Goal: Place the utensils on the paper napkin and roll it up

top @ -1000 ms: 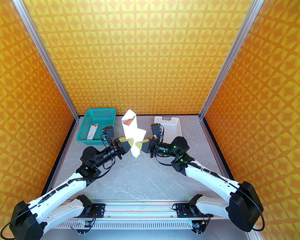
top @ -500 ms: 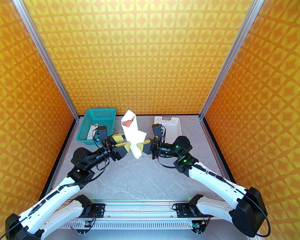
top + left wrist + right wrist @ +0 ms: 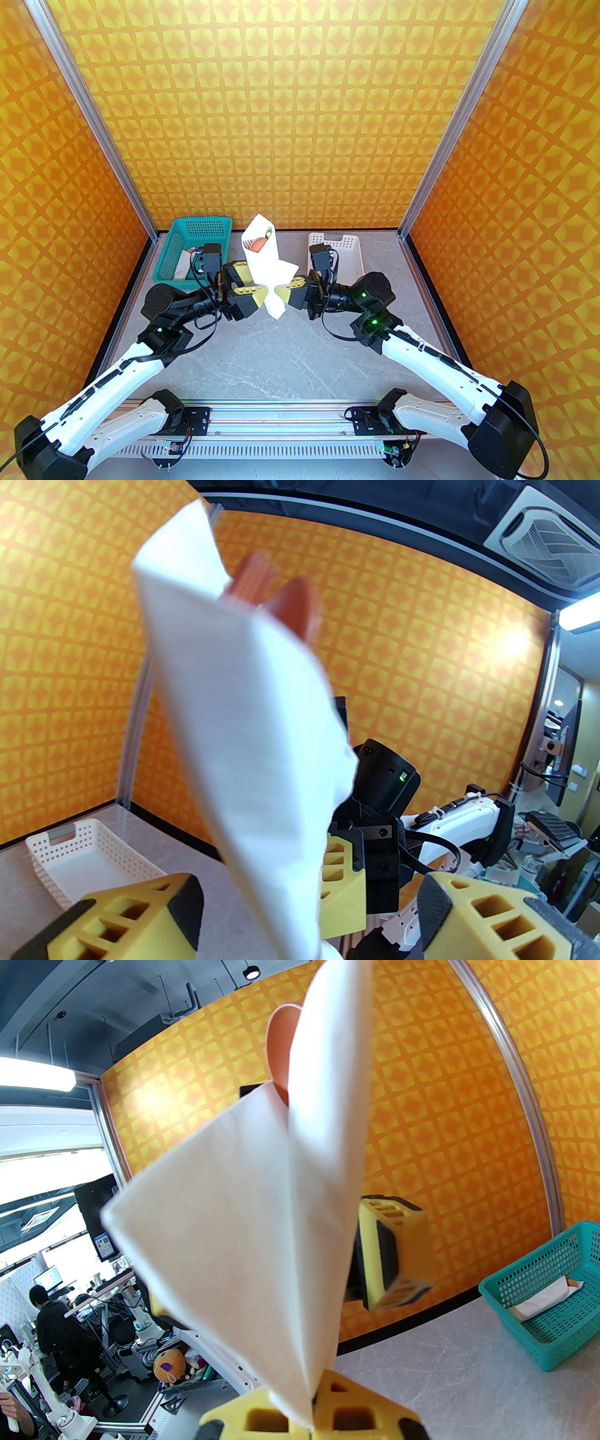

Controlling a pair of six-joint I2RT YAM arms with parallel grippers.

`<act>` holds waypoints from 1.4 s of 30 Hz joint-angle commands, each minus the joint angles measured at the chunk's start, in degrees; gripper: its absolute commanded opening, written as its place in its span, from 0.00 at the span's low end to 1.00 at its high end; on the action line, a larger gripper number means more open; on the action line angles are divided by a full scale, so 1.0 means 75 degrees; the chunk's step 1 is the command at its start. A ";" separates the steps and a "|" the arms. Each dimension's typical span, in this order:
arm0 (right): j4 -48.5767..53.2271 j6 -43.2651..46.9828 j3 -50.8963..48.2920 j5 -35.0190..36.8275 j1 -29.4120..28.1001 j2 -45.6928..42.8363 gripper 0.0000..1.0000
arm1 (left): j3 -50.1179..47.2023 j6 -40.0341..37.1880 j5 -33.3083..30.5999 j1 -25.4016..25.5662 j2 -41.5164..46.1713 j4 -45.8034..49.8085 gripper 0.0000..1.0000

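Clamping the napkin (image 3: 265,268) wrapped round the spoon (image 3: 257,245), the right claw (image 3: 277,292) holds it upright; the left claw (image 3: 259,284) straddles it, jaws apart.

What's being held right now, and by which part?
The right gripper pinches the rolled paper napkin near its lower end. The left gripper is open astride it, holding nothing.

The left arm (image 3: 117,375) and right arm (image 3: 422,351) reach from the near edge toward the middle of the desk (image 3: 281,361), wrists turned inward to face each other. The left end effector (image 3: 257,282) points right, jaws spread, one finger on either side of the paper napkin (image 3: 265,267). The right end effector (image 3: 280,290) points left, pinched closed on the napkin's lower part.
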State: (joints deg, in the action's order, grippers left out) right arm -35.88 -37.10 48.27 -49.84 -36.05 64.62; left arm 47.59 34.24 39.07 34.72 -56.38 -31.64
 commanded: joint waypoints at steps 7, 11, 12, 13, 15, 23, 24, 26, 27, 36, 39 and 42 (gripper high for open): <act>-0.0291 -0.0063 0.0080 -0.0128 -0.0127 -0.0155 0.00 | 0.0274 0.0292 0.0369 0.0127 -0.0261 -0.0677 0.53; -0.0290 -0.0045 0.0024 -0.0093 -0.0127 -0.0154 0.00 | 0.0288 0.0279 0.0392 0.0151 -0.0284 -0.0692 0.40; -0.0302 -0.0045 0.0023 -0.0097 -0.0127 -0.0159 0.00 | 0.0308 0.0279 0.0392 0.0150 -0.0303 -0.0692 0.37; -0.0302 -0.0045 0.0019 -0.0092 -0.0129 -0.0162 0.00 | 0.0309 0.0276 0.0392 0.0162 -0.0302 -0.0692 0.34; -0.0302 -0.0034 0.0004 -0.0103 -0.0138 -0.0161 0.00 | 0.0321 0.0279 0.0392 0.0163 -0.0327 -0.0703 0.29; 0.0049 0.0192 -0.0032 -0.0092 -0.0138 -0.0368 0.00 | 0.0321 0.0267 0.0394 0.0164 -0.0359 -0.0680 0.14; 0.0107 0.0222 -0.0032 -0.0082 -0.0138 -0.0399 0.00 | 0.0316 0.0272 0.0392 0.0161 -0.0360 -0.0680 0.12; 0.0323 0.0340 -0.0037 -0.0019 -0.0138 -0.0468 0.00 | 0.0332 0.0267 0.0392 0.0155 -0.0362 -0.0657 0.09; 0.0393 0.0389 -0.0058 0.0018 -0.0138 -0.0494 0.03 | 0.0334 0.0265 0.0392 0.0159 -0.0363 -0.0657 0.08; 0.2376 0.1631 0.0138 0.0516 -0.0105 -0.1172 0.40 | 0.0329 0.0054 0.0128 0.0156 -0.0214 -0.0295 0.00; 0.3140 0.2062 0.0322 0.0658 0.0027 -0.1502 0.48 | 0.0307 -0.0037 0.0032 0.0158 -0.0133 -0.0139 0.00; 0.3749 0.2334 0.0509 0.0967 0.0293 -0.1785 0.54 | 0.0269 -0.0019 0.0029 0.0161 -0.0101 -0.0131 0.00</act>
State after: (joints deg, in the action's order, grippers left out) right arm -14.74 -24.27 49.52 -45.82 -35.24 53.17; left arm 48.47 35.29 40.45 35.83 -58.57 -33.17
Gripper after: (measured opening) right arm 0.530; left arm 0.108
